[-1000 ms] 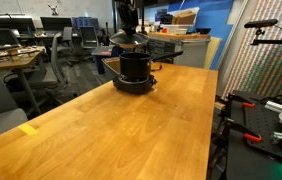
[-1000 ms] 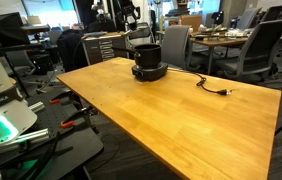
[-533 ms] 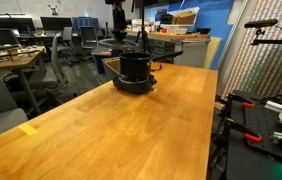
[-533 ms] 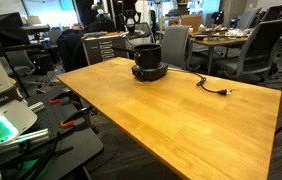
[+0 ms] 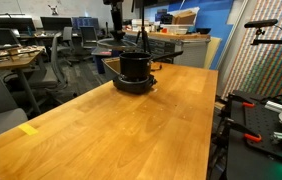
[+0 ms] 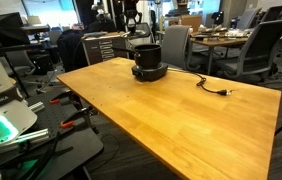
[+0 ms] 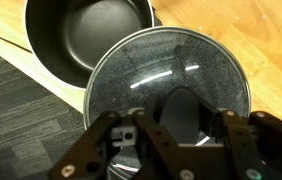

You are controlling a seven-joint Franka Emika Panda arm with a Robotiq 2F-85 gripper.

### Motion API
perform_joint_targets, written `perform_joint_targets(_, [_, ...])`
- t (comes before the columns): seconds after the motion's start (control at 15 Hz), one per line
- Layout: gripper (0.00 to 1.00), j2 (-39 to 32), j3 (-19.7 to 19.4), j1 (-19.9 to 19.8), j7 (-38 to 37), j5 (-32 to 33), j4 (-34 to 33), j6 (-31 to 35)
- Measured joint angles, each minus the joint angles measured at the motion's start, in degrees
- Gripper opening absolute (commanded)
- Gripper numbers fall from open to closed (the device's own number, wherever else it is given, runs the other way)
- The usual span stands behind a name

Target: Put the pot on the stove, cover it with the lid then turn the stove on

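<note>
In the wrist view my gripper is shut on the black centre knob of the lid, a round dark glass disc with a thin metal rim. The lid hangs level above the scene. The black pot lies below it and off to the upper left, open and empty, so the lid covers only part of its rim. In both exterior views the pot stands on the low black stove at the far end of the table, with the arm above it.
A long wooden table carries the stove. The stove's black power cord trails across the wood to a loose plug. Dark carpet shows past the table edge. Office chairs and desks stand behind.
The arm with the lid moved sideways above the pot between one second and half a second ago. It is still moving. The grip is unchanged.
</note>
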State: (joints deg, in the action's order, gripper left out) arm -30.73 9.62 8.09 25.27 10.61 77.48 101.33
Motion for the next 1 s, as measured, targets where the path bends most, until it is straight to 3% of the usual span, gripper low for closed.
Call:
perform_joint_targets(0.47, [0.12,6.8,-2.1,-3.4,4.1,1.7,6.7,0.0])
perform_joint_targets(1.0, [0.12,6.8,-2.8,-7.4,6.9,1.5,10.1,0.2])
